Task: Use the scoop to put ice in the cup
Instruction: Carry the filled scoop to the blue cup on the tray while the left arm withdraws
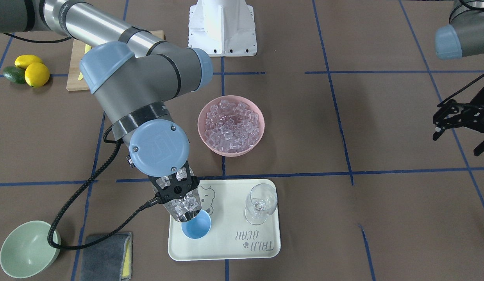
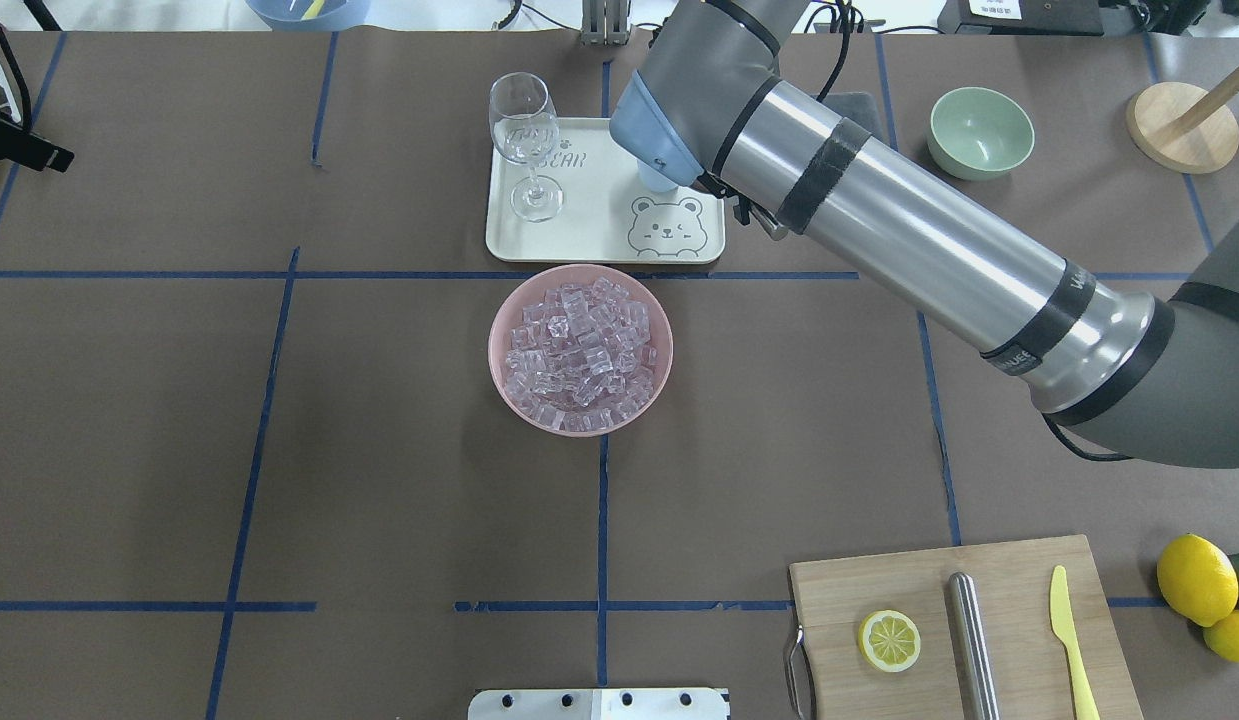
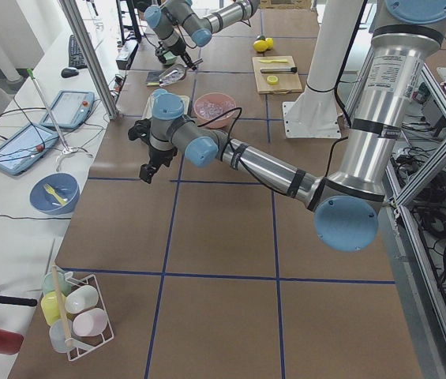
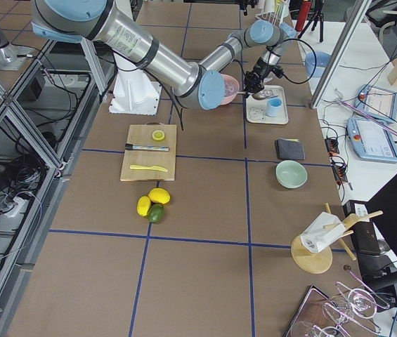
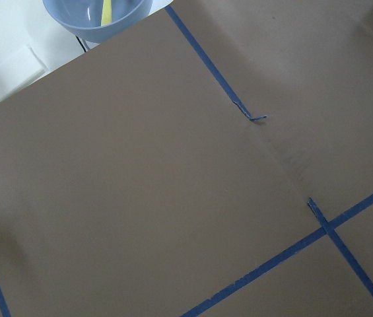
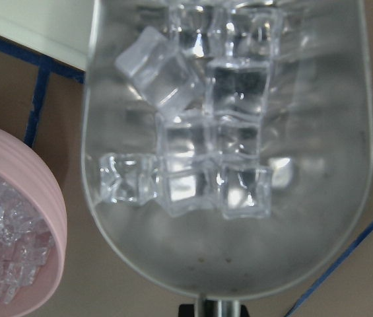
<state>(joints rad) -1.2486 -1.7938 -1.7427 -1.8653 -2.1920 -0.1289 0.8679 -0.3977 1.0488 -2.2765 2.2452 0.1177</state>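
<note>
Hanging above the cup [image 1: 197, 229] rim, the scoop [image 6: 226, 264] holds ice [image 6: 186, 181].

Robotics lab, work table [image 2: 379, 450] papered in brown and gridded with blue tape lines [image 2: 601, 520], grey-and-blue robot arms [image 3: 270, 166], white bolted pedestal [image 1: 222, 29] at the table's edge, aluminium framing [image 4: 26, 130] alongside, loose cables [image 4: 15, 179] on the floor, touchscreen pendants [image 3: 19, 148] on a white side bench [image 3: 9, 213].

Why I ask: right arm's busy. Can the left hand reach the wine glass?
Probably yes: only bare table lies between left hand and wine glass; the right hand is on its far side.
</note>
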